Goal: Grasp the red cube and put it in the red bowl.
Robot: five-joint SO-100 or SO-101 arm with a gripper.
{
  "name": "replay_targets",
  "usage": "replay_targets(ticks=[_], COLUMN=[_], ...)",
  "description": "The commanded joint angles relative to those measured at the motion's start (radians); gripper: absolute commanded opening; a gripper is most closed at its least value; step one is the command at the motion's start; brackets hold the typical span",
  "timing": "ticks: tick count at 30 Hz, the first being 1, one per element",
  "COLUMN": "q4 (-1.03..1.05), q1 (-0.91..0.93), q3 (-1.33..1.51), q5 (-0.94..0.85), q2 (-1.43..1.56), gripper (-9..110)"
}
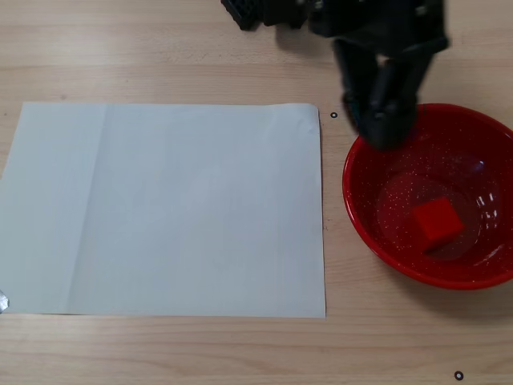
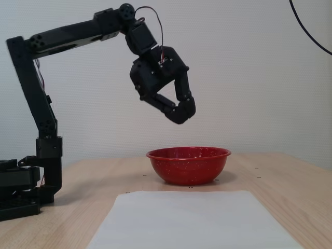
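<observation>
The red cube [image 1: 438,223] lies inside the red bowl [image 1: 365,204], on its speckled bottom, right of centre in a fixed view. In the side fixed view the bowl [image 2: 188,166] stands on the table and its wall hides the cube. My black gripper [image 1: 383,132] hangs above the bowl's far-left rim. In the side fixed view the gripper [image 2: 181,115] is well above the bowl, its fingertips together, shut and empty.
A white paper sheet [image 1: 164,208] covers the table left of the bowl and shows in the side fixed view [image 2: 192,218] in front of it. The arm's base [image 2: 26,187] stands at the left of that view. Small black marks [image 1: 334,115] dot the wooden table.
</observation>
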Motion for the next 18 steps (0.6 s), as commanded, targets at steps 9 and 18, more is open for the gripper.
replay_targets(ticks=[9,18], q4=[-0.192,-0.422], q1=[-0.158,-0.272], q3=[0.357,0.834], q5=[-0.005,0.026], q2=[0.391,0.703], gripper=[0,0])
